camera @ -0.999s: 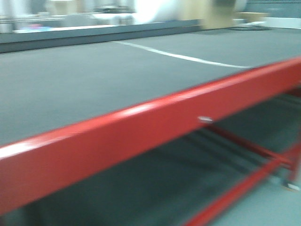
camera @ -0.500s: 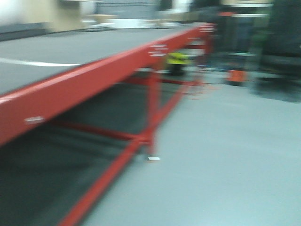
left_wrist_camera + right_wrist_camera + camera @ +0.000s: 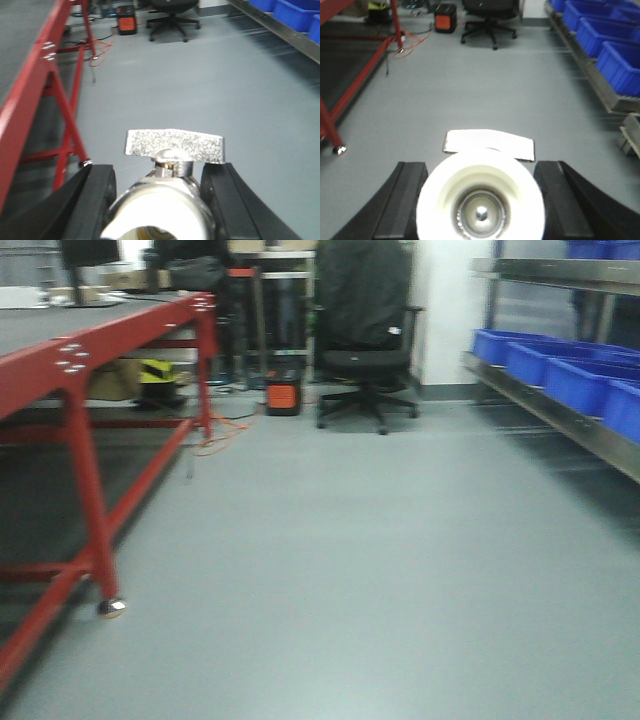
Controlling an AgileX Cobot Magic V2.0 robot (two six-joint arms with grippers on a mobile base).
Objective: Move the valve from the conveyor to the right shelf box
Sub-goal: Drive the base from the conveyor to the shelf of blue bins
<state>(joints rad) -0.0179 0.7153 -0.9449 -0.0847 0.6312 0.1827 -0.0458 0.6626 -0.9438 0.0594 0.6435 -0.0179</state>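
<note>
"Looking at the left gripper [image 3: 162, 175], what's that clamped in it?"

"A silver valve [image 3: 165, 200]. It has a rounded, polished metal body, and on top a flat bar handle [image 3: 174, 146] with a rough, sparkly cast grain. The black fingers [image 3: 97, 195] sit at its nine and three o'clock, closed against the body. So it's dead centre between them, handle at twelve."

"And the right gripper [image 3: 481, 167]?"

"Same story. It's closed around a second valve [image 3: 480, 210], whose round end faces the wrist camera. That end is a smooth cream-white ring with a grey metal ball in the bore. Its handle shows as a pale flat slab at twelve o'clock, washed out by glare. Matte black fingers hug it at nine and three."

"So neither is on the conveyor [image 3: 60, 325]?"

"No. In the front view the belt is at nine o'clock, a flat dark grey surface on a glossy red metal frame [image 3: 85, 470] with a small shiny foot. Both valves hang over the smooth grey floor [image 3: 350, 540]."

"The boxes?"

"Blue plastic boxes [image 3: 550, 360], square-cornered, in a row on a bare metal shelf [image 3: 560, 420] at about two o'clock. A black office chair [image 3: 365, 330] stands at twelve, with an orange box [image 3: 284, 395] just beside it."
</note>
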